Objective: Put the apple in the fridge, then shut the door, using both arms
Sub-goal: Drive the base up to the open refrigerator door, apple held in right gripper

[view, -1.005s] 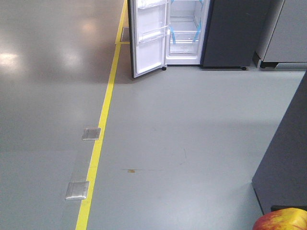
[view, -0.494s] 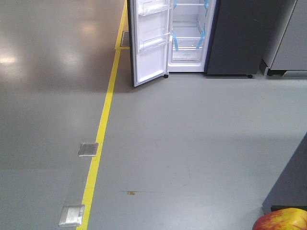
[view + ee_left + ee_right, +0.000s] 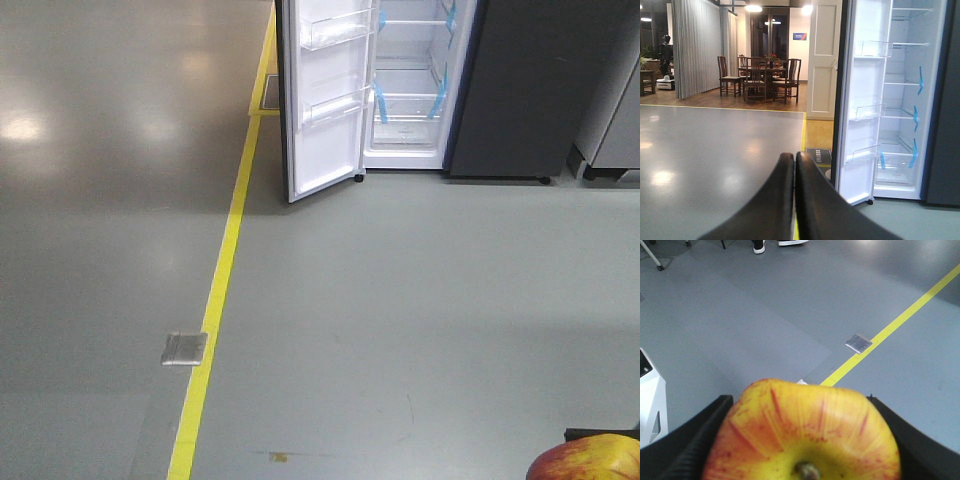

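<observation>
One apple point(image 3: 585, 462). One fridge point(image 3: 410, 140), with one door point(image 3: 325, 150) carrying three clear bins point(image 3: 867, 111). Four blue tape strips point(image 3: 915, 119) counted inside, from the left wrist view. One yellow floor line point(image 3: 215, 300); metal floor plates point(image 3: 185, 348) just beside it.

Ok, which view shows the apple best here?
The right wrist view: the apple fills the lower frame, stem end facing the camera, gripped on both sides by the right gripper. The front-facing view catches only its top at the bottom right corner. The left wrist view shows none of it.
</observation>
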